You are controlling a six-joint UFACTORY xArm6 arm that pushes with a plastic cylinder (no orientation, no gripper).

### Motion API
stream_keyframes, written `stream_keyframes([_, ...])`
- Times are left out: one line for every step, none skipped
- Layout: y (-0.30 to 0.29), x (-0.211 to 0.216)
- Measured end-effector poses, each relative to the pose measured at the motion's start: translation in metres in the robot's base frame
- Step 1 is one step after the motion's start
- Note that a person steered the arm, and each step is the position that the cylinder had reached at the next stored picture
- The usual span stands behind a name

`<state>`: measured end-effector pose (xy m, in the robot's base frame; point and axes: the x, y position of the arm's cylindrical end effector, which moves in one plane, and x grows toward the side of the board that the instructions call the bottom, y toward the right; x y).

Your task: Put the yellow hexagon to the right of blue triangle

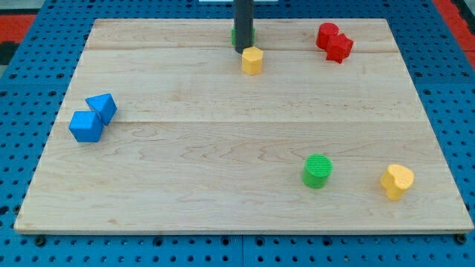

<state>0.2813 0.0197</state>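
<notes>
The yellow hexagon (252,60) lies near the view's top, just right of centre. The blue triangle (102,107) lies at the view's left, touching a blue cube (86,126) below and left of it. My tip (242,50) is at the upper left edge of the yellow hexagon, touching or almost touching it. The rod partly hides a green block (251,34) behind it, whose shape I cannot make out.
Two red blocks (333,41) sit together at the top right. A green cylinder (318,170) and a yellow heart-shaped block (397,181) lie at the bottom right. The wooden board (223,200) rests on a blue pegboard.
</notes>
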Motion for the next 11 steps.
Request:
stream_keyframes([0.013,0.064])
stream_keyframes([0.029,0.084])
stream_keyframes([0.061,0.073])
stream_keyframes([0.112,0.098])
stream_keyframes([0.064,0.125])
stream_keyframes([0.018,0.129])
stream_keyframes([0.028,0.109])
stream_keyframes([-0.013,0.104])
stream_keyframes([0.001,0.122])
stream_keyframes([0.121,0.134])
stream_keyframes([0.219,0.180])
